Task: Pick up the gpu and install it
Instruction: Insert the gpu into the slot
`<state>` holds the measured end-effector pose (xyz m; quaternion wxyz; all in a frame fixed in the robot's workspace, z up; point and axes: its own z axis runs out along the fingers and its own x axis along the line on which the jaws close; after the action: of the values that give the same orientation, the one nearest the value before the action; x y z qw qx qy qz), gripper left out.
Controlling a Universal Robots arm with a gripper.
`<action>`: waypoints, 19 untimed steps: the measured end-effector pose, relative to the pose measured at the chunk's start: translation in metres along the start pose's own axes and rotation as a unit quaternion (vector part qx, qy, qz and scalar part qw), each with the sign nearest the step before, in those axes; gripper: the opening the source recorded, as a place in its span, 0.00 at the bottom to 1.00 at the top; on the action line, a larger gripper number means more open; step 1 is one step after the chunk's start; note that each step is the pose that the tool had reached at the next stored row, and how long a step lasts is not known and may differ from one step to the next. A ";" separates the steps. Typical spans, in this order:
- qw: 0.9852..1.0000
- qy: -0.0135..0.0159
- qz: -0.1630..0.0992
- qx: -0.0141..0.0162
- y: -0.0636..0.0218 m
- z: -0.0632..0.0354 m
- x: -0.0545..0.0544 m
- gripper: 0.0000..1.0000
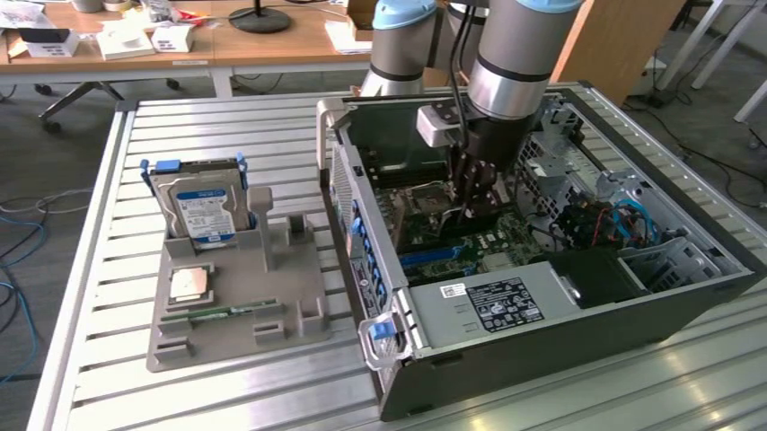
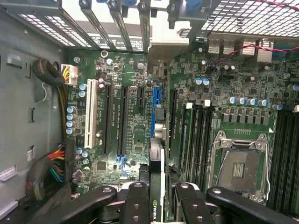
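Fingers (image 2: 138, 205) closed on gpu (image 2: 154, 207); card edge-on inside case (image 1: 527, 350), above motherboard (image 2: 135, 126). Hold your card upright and line its edge with blue slot (image 2: 156, 100), the likely seat; press evenly. Flanking: memory slots (image 2: 198, 135), cables (image 2: 56, 168) by wall. Farther: hard drive (image 1: 204, 211), well apart.

ribbed bare-metal table (image 1: 180, 117), matt grey plastic holder (image 1: 228, 287), glossy green motherboard (image 2: 135, 126), smooth black gpu (image 2: 154, 182)

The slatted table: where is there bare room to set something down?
The table is bare beyond the grey holder and hard drive, and on the holder's near side. The computer case is crowded: the gripper holds the gpu over the motherboard.
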<state>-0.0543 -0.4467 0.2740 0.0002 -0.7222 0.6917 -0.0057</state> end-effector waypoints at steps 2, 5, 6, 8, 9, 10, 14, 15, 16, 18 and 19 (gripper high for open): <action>1.000 0.000 0.000 0.000 0.0004 0.0001 0.000 0.26; 1.000 0.000 0.000 0.000 0.0017 0.0005 0.000 0.26; 1.000 0.000 0.000 0.000 0.0025 0.0007 0.000 0.26; 1.000 0.000 0.000 0.000 0.0040 0.0008 0.000 0.26; 1.000 0.000 0.000 0.000 0.0049 0.0008 0.000 0.26; 1.000 0.000 0.000 0.000 0.0059 0.0008 0.000 0.26; 1.000 0.000 0.000 0.000 0.0068 0.0009 0.000 0.26; 1.000 0.000 0.000 0.000 0.0070 0.0009 0.000 0.26; 1.000 0.000 0.000 0.000 0.0072 0.0009 0.000 0.26; 1.000 0.000 0.001 0.000 0.0078 0.0009 0.001 0.26; 1.000 0.000 0.001 0.000 0.0082 0.0009 0.001 0.26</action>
<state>-0.0623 -0.4484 0.2730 0.0002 -0.7218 0.6921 -0.0057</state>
